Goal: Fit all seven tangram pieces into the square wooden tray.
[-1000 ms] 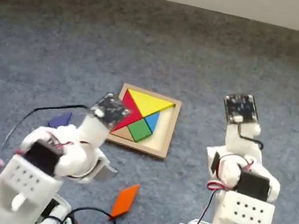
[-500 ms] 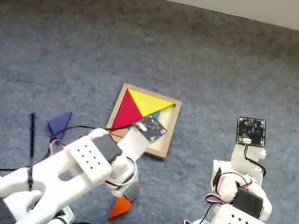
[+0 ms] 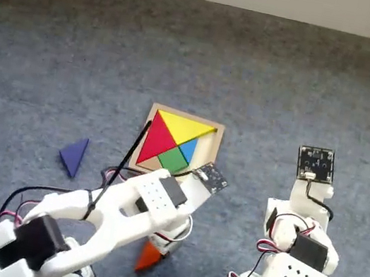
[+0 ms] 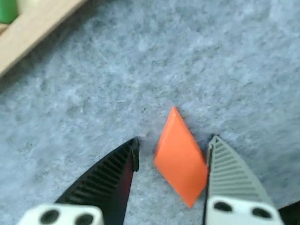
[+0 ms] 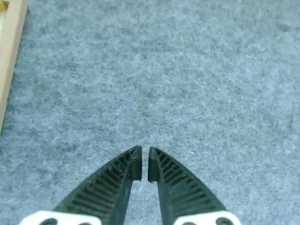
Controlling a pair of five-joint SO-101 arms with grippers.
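The square wooden tray (image 3: 189,116) lies mid-carpet and holds yellow (image 3: 183,127), red (image 3: 156,140), green (image 3: 174,159) and small blue (image 3: 189,148) pieces. An orange parallelogram (image 4: 180,159) lies flat on the carpet in front of the tray, partly under the left arm (image 3: 144,207). My left gripper (image 4: 174,139) is open just above it, one finger on each side, not gripping. A dark blue triangle (image 3: 74,155) lies left of the tray. My right gripper (image 5: 144,152) is shut on nothing over bare carpet right of the tray.
Grey carpet covers the whole surface. The tray's edge (image 5: 9,56) shows beside the right gripper, and its corner (image 4: 33,23) lies beyond the left gripper. The right arm (image 3: 296,237) stands at the front right. A cable (image 3: 128,154) crosses the tray's left edge.
The left arm has swung from the tray's left side rightward and down over the orange parallelogram. The right arm has drawn back slightly toward the front right.
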